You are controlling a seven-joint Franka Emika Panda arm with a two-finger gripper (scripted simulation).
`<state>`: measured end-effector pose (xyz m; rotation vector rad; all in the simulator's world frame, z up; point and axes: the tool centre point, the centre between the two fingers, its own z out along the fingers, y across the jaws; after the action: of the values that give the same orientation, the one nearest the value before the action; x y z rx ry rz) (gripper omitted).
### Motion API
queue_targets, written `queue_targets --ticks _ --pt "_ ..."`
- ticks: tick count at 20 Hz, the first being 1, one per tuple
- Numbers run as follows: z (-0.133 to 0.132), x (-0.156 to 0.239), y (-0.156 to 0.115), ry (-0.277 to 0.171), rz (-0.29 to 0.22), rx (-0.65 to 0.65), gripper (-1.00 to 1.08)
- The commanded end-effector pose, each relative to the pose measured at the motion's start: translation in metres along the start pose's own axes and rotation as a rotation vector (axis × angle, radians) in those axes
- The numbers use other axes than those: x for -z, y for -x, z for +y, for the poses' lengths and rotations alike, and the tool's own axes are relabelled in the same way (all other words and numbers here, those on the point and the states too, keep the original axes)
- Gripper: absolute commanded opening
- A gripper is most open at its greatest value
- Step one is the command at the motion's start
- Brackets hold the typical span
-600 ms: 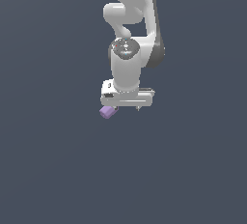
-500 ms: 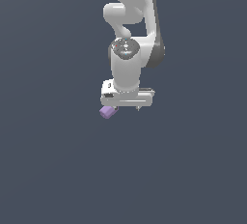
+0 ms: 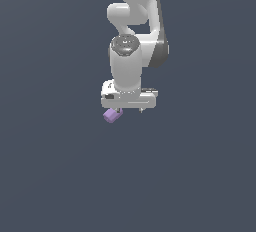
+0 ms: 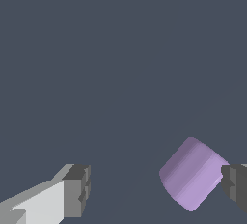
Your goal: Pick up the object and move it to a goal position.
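Note:
The object (image 3: 112, 115) is a small light-purple stubby cylinder lying on its side under the white gripper (image 3: 129, 110), toward the exterior view's left. In the wrist view the object (image 4: 193, 174) lies tilted between the two dark fingertips, right up against one fingertip (image 4: 235, 188) and well apart from the other fingertip (image 4: 78, 190). The gripper (image 4: 157, 189) is open, with a wide gap between its jaws. I cannot tell whether the near fingertip touches the cylinder or only stands beside it.
The white arm (image 3: 131, 51) rises straight above the gripper. Around it there is only plain dark grey floor (image 3: 200, 176), with no other objects, containers or edges in view.

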<state>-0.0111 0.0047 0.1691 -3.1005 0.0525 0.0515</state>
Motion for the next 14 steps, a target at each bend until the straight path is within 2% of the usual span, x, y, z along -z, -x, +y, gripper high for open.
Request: queue_targets --ticks 1,8,14 --pt "0.0 0.0 0.0 0.0 -0.001 0.0 1.0" --pt "0.009 -0.01 0.006 0.002 0.003 -0.073 1.0" --pt "0.027 -0.027 0.018 0.006 0.01 -0.206 1.0"
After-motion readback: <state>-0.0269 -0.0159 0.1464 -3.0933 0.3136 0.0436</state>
